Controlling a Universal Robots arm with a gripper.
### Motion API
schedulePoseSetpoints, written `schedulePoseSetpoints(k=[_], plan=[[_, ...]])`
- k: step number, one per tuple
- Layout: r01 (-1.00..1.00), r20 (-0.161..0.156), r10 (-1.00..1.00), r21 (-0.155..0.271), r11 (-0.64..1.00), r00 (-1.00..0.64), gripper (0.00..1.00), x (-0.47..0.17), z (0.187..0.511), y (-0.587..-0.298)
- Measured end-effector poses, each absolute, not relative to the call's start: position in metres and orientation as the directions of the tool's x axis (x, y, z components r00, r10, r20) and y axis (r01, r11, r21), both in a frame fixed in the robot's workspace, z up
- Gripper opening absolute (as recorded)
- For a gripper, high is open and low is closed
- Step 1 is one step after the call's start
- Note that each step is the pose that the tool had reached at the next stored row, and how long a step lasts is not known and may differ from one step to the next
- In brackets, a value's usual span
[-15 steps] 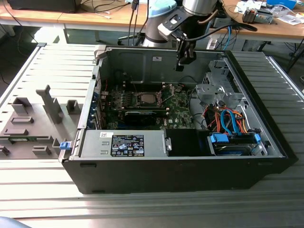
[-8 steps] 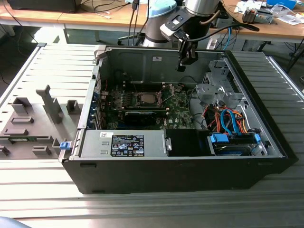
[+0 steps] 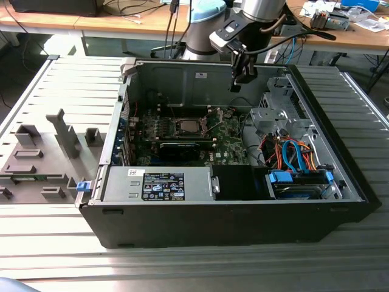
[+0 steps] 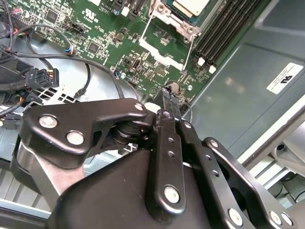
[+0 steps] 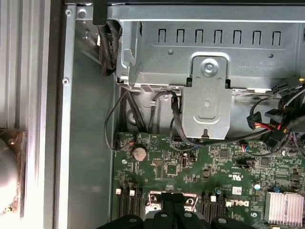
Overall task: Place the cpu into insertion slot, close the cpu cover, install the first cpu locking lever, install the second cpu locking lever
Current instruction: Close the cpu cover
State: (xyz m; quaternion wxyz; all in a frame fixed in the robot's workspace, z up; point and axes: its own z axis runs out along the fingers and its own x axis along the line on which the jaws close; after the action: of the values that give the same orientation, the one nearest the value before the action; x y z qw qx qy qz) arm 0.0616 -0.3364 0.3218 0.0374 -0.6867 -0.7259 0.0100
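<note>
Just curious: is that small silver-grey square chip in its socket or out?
In: the silver-grey square chip sits inside the socket's metal frame, second wrist view.

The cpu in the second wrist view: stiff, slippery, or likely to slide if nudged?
The cpu looks thin with a flat metal top: probably stiff, light and slippery. It lies flat inside the insertion slot, so a nudge likely wouldn't shift it.
</note>
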Motion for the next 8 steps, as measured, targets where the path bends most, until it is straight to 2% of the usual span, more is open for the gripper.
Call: schedulePoseSetpoints(k=[8], plan=[[0.996,0.040,0.998,-0.066,0.059,-0.057,0.11,0.0619,0.3085,-0.3364]])
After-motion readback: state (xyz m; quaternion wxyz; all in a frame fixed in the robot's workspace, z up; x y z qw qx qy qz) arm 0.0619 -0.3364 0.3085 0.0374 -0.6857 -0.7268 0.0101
